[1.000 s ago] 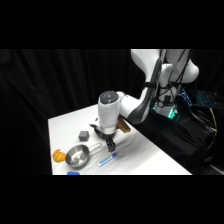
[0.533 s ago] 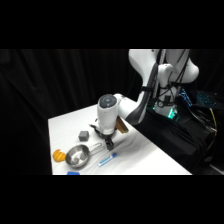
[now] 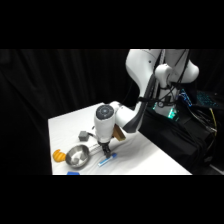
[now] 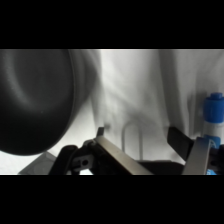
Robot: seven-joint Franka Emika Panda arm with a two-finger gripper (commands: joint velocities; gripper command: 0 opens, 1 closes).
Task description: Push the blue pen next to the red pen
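Surroundings: black backdrop; white counter.
Container: steel bowl near the counter's front left, contents not discernible.
Blue pen: flat on the counter, just below the gripper.
Gripper: fingers spread, holding nothing.

White Franka arm reaching down over the table

The two-finger gripper hangs low, pointing straight down from the wrist; its fingers stand apart, tips close above the surface.

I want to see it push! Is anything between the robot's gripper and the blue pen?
Nothing visible. The gripper hangs just above the blue pen, with only bare table between them. The steel bowl sits off to the side.
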